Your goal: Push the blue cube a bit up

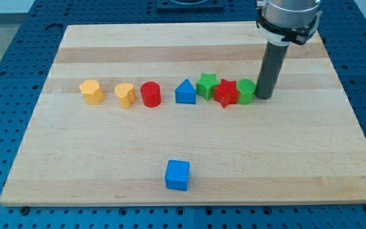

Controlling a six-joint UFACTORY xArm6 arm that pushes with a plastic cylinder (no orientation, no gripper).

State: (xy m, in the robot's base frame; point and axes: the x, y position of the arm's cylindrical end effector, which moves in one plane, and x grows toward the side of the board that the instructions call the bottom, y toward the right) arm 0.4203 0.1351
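Observation:
The blue cube [177,175] lies alone near the view's bottom edge of the wooden board [107,159], a little left of centre. My tip [264,97] rests on the board far up and to the right of it, right beside a green cylinder [246,91] at the right end of a row of blocks. The dark rod rises from the tip to the arm's silver end at the view's top right.
A row crosses the board's middle, from the view's left: a yellow hexagon block [91,92], a yellow heart block [125,95], a red cylinder [150,94], a blue triangular block [185,92], a green star [206,85], a red star [226,93].

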